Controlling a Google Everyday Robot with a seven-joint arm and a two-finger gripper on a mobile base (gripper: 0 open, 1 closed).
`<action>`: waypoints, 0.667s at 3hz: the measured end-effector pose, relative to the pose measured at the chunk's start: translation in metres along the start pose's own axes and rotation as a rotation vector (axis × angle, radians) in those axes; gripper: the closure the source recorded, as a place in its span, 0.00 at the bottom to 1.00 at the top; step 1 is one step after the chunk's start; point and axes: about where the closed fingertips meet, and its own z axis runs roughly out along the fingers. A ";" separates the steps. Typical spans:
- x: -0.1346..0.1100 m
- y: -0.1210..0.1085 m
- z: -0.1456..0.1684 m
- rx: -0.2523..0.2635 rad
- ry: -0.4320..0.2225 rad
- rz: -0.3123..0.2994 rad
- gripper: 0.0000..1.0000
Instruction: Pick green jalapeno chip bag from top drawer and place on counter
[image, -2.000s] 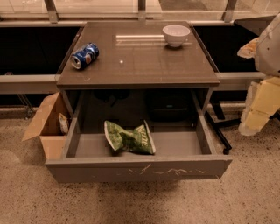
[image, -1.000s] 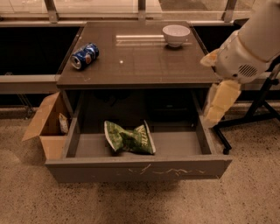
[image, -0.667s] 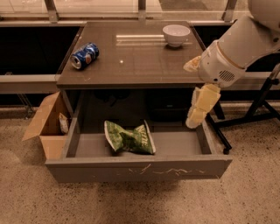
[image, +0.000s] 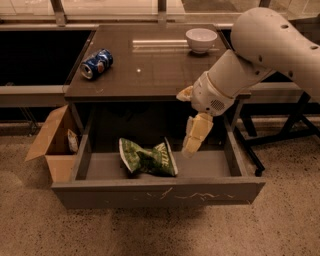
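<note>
The green jalapeno chip bag (image: 148, 157) lies crumpled in the open top drawer (image: 160, 191), left of centre. My gripper (image: 192, 145) hangs over the drawer from my white arm, pointing down, just right of the bag and a little above it, apart from it. The counter (image: 150, 70) above the drawer holds a blue soda can (image: 96, 63) at its left and a white bowl (image: 201, 39) at the back right.
A brown cardboard box (image: 52, 144) stands open on the floor left of the drawer. A black metal stand (image: 280, 135) is on the right behind my arm. A window ledge runs along the back.
My arm has swung in from the right edge of the view to the left, and the gripper has come over the drawer's right half, close to the bag. The bag has not moved.
</note>
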 end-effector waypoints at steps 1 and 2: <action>0.000 0.000 0.000 -0.001 0.000 -0.001 0.00; -0.009 -0.002 0.024 -0.053 0.020 -0.048 0.00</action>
